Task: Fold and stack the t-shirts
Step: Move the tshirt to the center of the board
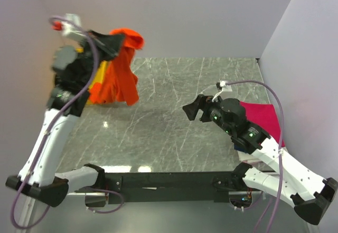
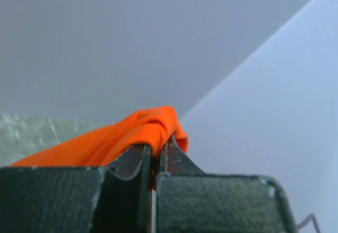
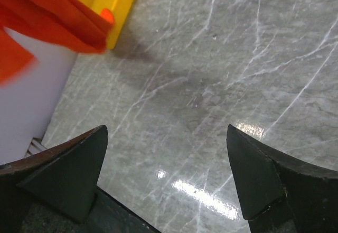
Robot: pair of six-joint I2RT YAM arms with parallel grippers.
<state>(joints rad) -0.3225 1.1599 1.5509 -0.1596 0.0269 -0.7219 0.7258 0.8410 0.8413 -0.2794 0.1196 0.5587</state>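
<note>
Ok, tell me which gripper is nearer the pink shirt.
Right. The right gripper hovers beside the pink shirt; the left gripper is far off, shut on the orange shirt.

- The left gripper fills the bottom of the view, its two black fingers pressed almost together, with only a thin slit between them.
- A bunched fold of the orange t-shirt is pinched at the fingertips; the cloth humps just above them and slopes away to the lower left.
- A patch of grey marbled table shows at the left edge, behind the cloth.
- A dull grey wall meets a paler wall along a diagonal corner line.
- A thin cable curves in the bottom right corner.
</note>
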